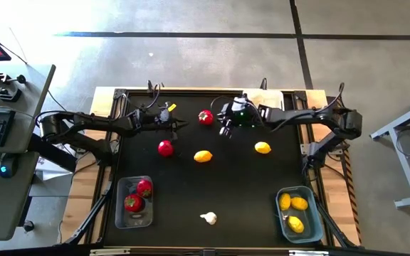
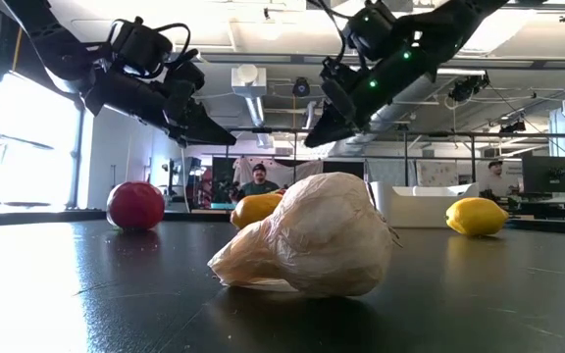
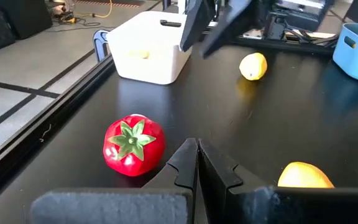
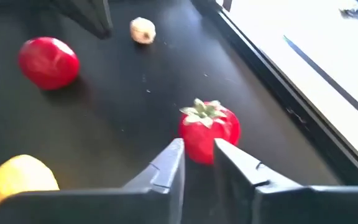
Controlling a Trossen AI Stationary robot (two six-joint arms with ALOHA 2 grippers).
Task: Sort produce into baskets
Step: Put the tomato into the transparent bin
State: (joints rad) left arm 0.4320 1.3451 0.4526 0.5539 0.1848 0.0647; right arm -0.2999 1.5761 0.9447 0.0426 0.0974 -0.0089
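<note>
A red tomato with a green stem (image 1: 205,117) lies near the table's far edge, between my two grippers; it also shows in the left wrist view (image 3: 133,144) and the right wrist view (image 4: 209,130). My left gripper (image 1: 181,124) is shut and empty, raised just left of it. My right gripper (image 1: 224,132) hangs raised just right of it, its fingers (image 4: 199,152) a little apart and empty. On the table lie a second red piece (image 1: 165,148), two yellow pieces (image 1: 203,156) (image 1: 263,148) and a garlic bulb (image 1: 208,218).
A clear basket (image 1: 122,206) at the near left holds two red pieces. A blue basket (image 1: 312,213) at the near right holds three yellow pieces. A white basket (image 1: 265,98) stands at the far edge. People show in the room behind the table.
</note>
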